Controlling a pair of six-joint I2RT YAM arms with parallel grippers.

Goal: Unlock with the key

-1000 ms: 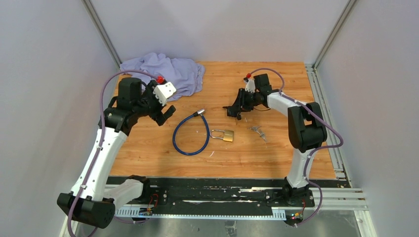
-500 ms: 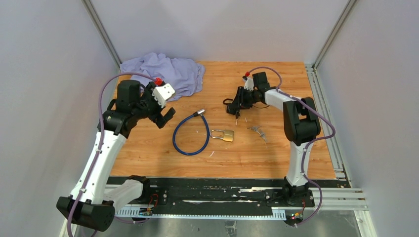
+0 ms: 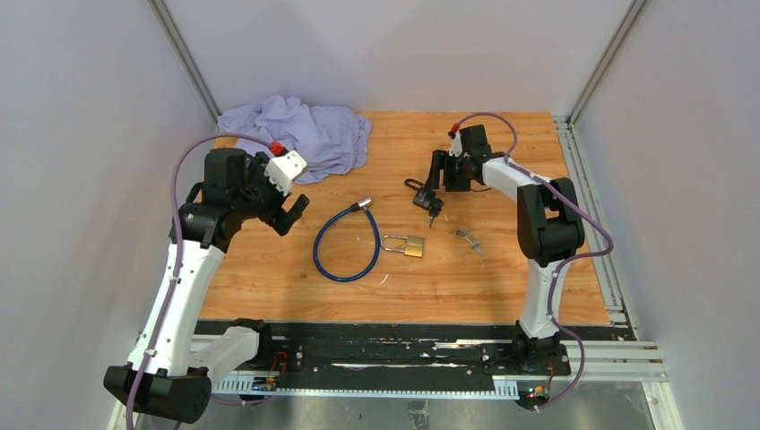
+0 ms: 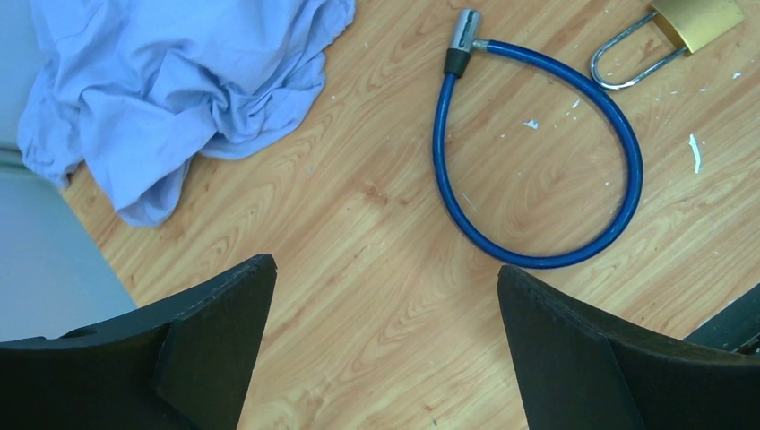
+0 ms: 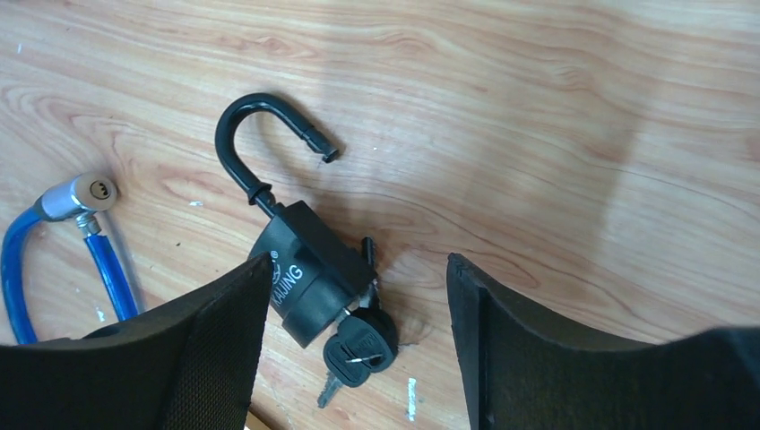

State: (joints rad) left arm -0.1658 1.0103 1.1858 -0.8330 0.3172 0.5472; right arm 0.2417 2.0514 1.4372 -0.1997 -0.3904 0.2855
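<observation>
**Item 1 — my right tool**: I am holding it released, fingers spread wide with nothing between them, hovering over the black padlock.

**Item 2 — black padlock:** I am seeing it lying flat on the bench, at about 7 o'clock of my right tool in the top view. In the wrist view its shackle is standing swung out at 11 o'clock, free end clear of the body, and the key is sitting in the cylinder at 5 o'clock.

**Item 3 — my left tool**: I am keeping it released too, grasping nothing, above bare wood. The blue cable lock is lying at 4 o'clock of it in the top view, and the purple cloth at 12.

**Item 4 — others:** the brass padlock is lying at 6 o'clock of the black one and the loose keys at 4 o'clock.

**Step in hand:** I am judging the unlocking of the black padlock done — I am at the letting-go.

**Next move:** I am expecting to lift my right tool straight up, clear of key and shackle, without nudging either.
</observation>
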